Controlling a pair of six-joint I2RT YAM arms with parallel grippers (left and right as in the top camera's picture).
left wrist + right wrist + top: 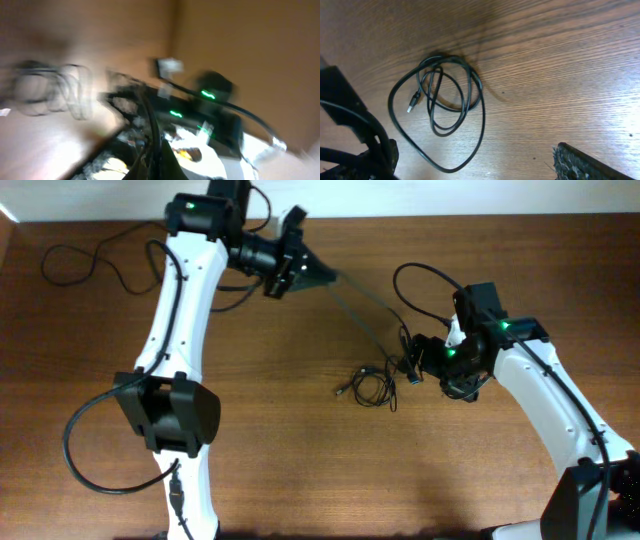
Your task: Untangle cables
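A coiled black cable [372,386] lies on the wood table [300,450] at centre. In the right wrist view its loops [442,59] and a small plug end [411,106] lie flat, just ahead of the fingers. Another thin cable [365,302] runs taut from my raised left gripper [305,270] down to a tangle [405,340] by my right gripper [415,367]. The left wrist view is blurred, but the fingers [155,155] look shut on a black cord [150,120]. My right gripper [475,165] is open, low over the table, with black cords [365,145] against its left finger.
A thicker black arm wire [95,260] loops over the table's back left, and another [85,450] hangs by the left arm's base. The right arm's own wire [430,275] arches above its wrist. The table's far edge [450,216] runs along the top.
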